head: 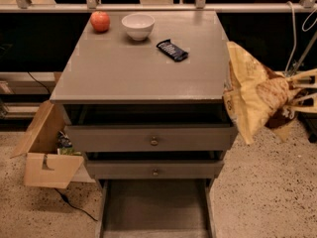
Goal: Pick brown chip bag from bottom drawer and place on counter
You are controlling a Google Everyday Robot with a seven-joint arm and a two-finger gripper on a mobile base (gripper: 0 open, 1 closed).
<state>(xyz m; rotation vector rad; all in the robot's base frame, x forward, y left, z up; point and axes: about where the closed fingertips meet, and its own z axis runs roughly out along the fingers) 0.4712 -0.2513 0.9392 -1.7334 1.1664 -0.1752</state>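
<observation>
The brown chip bag, crinkly tan-yellow with dark brown patches, hangs in the air to the right of the cabinet, level with the counter's front right corner. My gripper comes in from the right edge and is shut on the bag's right side. The bottom drawer is pulled open at the cabinet's foot and its grey tray looks empty. The counter is the flat grey top to the left of the bag.
On the counter stand a red apple, a white bowl and a dark blue candy bar wrapper. The two upper drawers with brass knobs are slightly open. An open cardboard box sits on the floor at the left.
</observation>
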